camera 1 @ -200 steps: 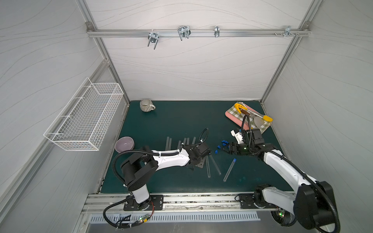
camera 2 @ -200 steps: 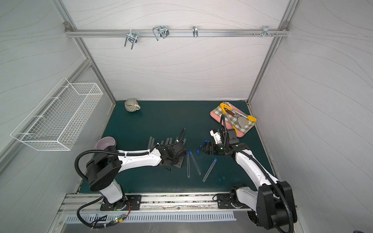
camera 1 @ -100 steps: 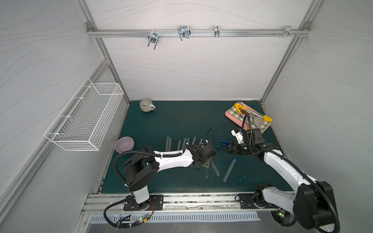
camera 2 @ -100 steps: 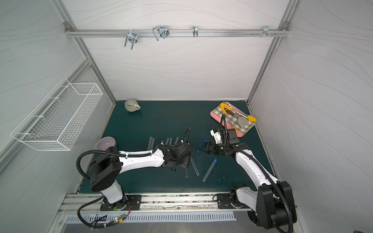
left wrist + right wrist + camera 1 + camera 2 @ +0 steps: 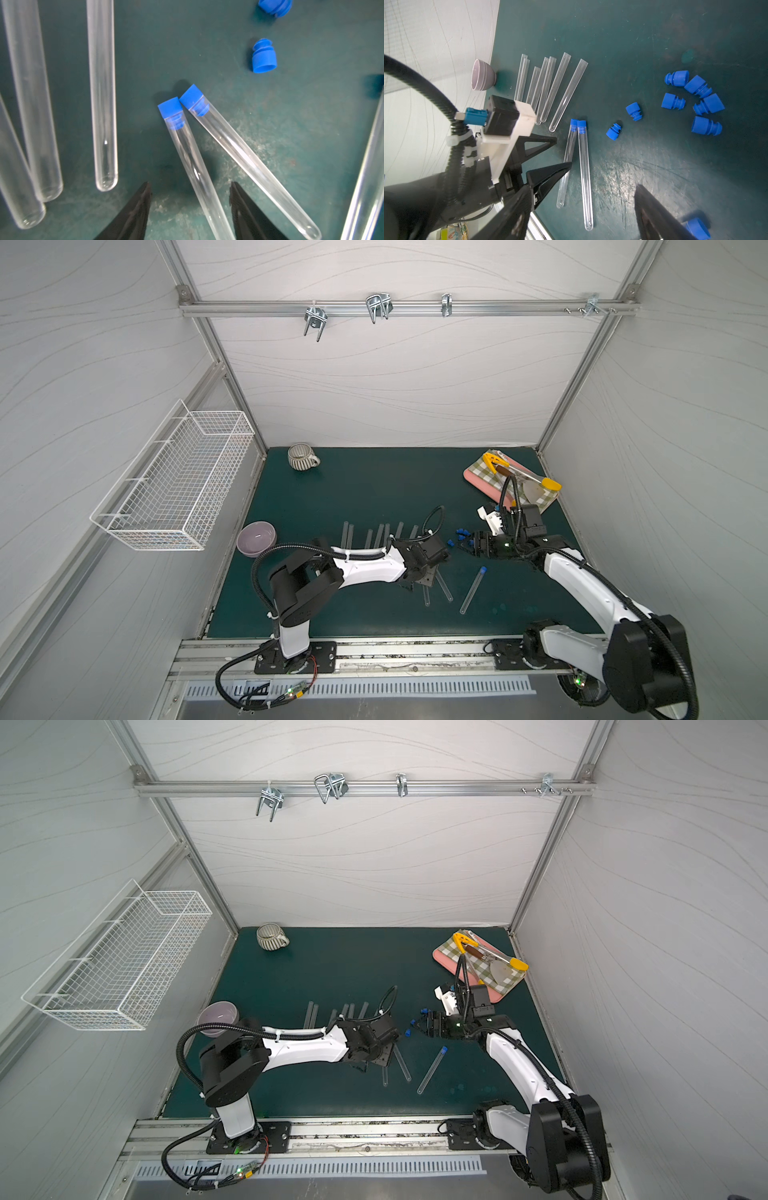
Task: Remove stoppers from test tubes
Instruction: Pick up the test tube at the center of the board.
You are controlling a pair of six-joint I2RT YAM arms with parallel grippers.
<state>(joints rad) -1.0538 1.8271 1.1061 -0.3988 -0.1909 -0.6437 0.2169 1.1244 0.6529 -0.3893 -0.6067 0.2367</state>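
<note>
Left wrist view: left gripper [image 5: 190, 184] released, straddling stoppered test tube [image 5: 187, 149]; second stoppered tube [image 5: 239, 149] touching alongside; loose stoppers [image 5: 264, 57] nearby; right gripper [image 5: 581, 186] released, empty.

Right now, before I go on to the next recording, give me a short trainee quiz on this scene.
1. True or false: the left gripper is shut.
2. How many stoppered tubes lie right by it? A one, B two, C five.
3. What does the right gripper hold?
Key: 1 false, it is open. 2 B. 3 nothing; it is open, near the loose stoppers.
</note>
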